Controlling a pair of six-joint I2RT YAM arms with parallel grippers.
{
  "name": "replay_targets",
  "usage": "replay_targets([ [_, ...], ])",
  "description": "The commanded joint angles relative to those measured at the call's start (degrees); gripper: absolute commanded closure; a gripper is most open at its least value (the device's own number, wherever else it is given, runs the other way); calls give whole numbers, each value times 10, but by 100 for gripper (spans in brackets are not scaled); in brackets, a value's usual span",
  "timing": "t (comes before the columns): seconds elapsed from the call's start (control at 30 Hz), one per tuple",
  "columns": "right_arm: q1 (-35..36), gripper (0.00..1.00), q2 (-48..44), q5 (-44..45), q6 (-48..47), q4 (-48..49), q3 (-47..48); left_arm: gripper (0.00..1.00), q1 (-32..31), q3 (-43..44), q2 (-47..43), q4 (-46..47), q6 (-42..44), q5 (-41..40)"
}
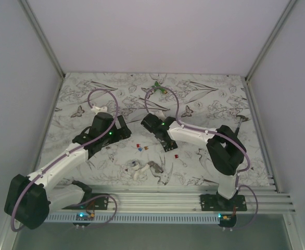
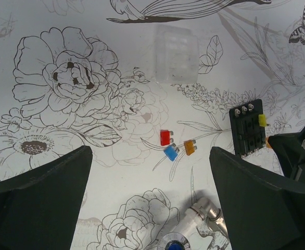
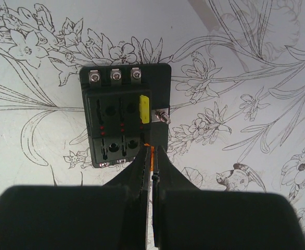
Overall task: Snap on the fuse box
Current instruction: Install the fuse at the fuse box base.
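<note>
1. The right claw (image 3: 151, 155) is squeezing fully shut on a thin orange fuse (image 3: 152, 165), at the nearest edge of the fuse box (image 3: 124, 122).
2. The fuse box is lying flat near the middle of the table (image 1: 90, 94), with a yellow fuse (image 3: 144, 109) sitting in one slot.
3. The right arm is reaching forward and leftward from its base.
4. The left claw (image 2: 150, 150) is gaping wide, holding nothing, and hovering above a red fuse (image 2: 165, 137) and a blue fuse (image 2: 170, 153).
5. The left arm is stretching diagonally toward the table's centre.
</note>
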Motion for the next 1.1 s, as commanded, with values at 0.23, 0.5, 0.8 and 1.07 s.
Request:
replay_targets([
  [0.23, 10, 100, 10, 35, 0, 6, 20, 1, 3, 0, -7, -9, 7, -11],
  [0.5, 13, 100, 22, 36, -1, 21, 13, 1, 3, 1, -8, -9, 6, -11],
  [0.8, 18, 100, 15, 47, -1, 29, 15, 1, 3, 0, -6, -9, 6, -11],
  [1.07, 20, 100, 15, 59, 10, 30, 10, 1, 3, -1, -8, -9, 5, -10],
])
